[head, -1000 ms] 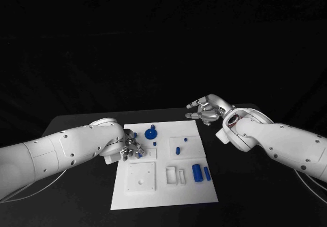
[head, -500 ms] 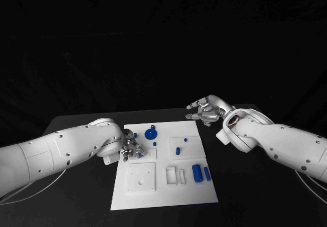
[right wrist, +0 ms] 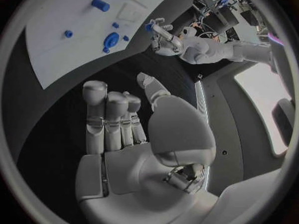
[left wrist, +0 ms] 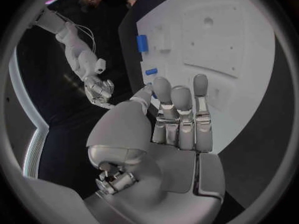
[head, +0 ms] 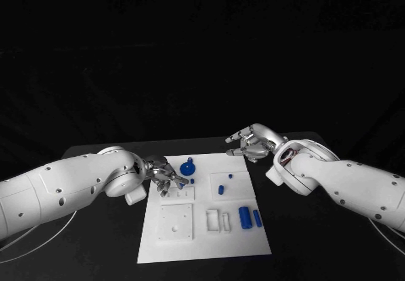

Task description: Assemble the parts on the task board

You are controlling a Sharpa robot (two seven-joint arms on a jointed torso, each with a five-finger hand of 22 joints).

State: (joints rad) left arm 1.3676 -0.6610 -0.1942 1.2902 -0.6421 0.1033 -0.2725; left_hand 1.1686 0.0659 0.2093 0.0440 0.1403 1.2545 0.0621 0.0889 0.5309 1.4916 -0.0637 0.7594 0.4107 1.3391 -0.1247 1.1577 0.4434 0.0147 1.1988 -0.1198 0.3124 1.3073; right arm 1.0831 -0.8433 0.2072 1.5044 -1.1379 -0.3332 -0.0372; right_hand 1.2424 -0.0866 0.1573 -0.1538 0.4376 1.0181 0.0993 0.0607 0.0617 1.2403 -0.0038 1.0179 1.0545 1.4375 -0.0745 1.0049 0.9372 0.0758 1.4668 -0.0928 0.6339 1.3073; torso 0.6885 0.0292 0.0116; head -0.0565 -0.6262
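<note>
- A white task board is lying flat on a black table, with both white robot arms reaching in from either side.
- The left hand is hovering over the board's left edge, at its far half. In the right wrist view this hand is pinching a small blue part at its fingertips.
- In the left wrist view the left hand's fingers are stretching out side by side above the board; the pinched part is hidden there.
- Just beside the left hand, toward the board's middle, a round blue part with a knob is sitting on the board, with a tiny blue part close by it.
- The right hand is hanging over the table just off the board's far right corner, touching nothing.
- In the right wrist view the right hand is spreading loosely, fingers apart from the thumb and empty.
- Nearer the robot than the right hand, a small blue peg is standing near the board's middle.
- Further toward the robot, two blue cylinders are lying side by side by the board's right edge, next to white slotted blocks.
- A square white plate with holes is lying on the board nearer the robot than the left hand.
</note>
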